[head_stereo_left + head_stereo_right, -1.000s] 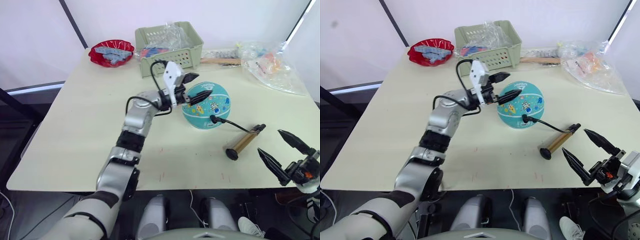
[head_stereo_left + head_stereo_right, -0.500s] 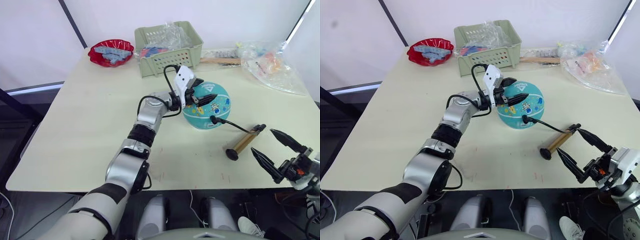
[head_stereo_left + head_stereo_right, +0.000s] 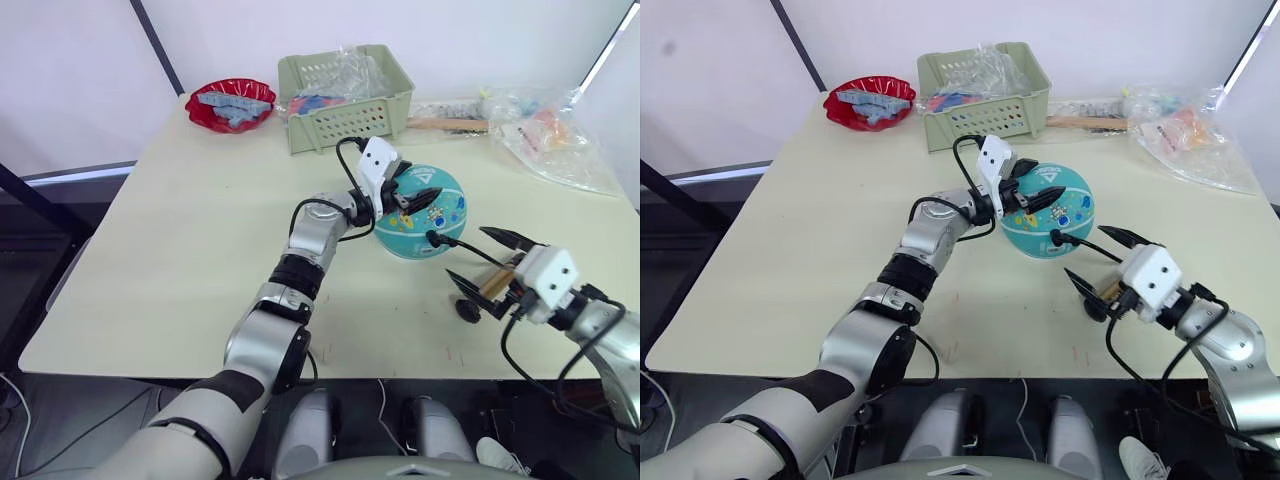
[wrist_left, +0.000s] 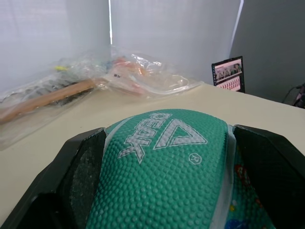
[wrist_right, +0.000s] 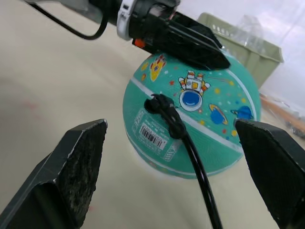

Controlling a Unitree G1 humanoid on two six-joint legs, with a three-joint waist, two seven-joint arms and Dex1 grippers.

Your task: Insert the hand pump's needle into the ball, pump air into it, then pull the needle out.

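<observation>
The teal ball (image 3: 432,222) sits mid-table. My left gripper (image 3: 415,188) reaches over its upper left side. In the left wrist view its fingers (image 4: 81,176) press against both flanks of the ball (image 4: 162,181). The needle's black fitting (image 5: 159,104) sits on the ball beside the barcode sticker, and the pin itself is hidden. A black hose (image 5: 198,164) runs from the fitting to the bronze hand pump (image 3: 1103,295), which lies on the table to the ball's right. My right gripper (image 3: 475,255) is open, its fingers spread on either side of the hose and pump, touching neither.
A green basket (image 3: 345,90) stands behind the ball, with a red bowl (image 3: 230,103) of grey parts to its left. Clear plastic bags (image 3: 550,135) and a wooden handle (image 3: 445,124) lie at the back right. The table's front edge (image 3: 380,372) is close under the right arm.
My right gripper moved left to straddle the pump and hose. The left gripper moved right and down onto the ball.
</observation>
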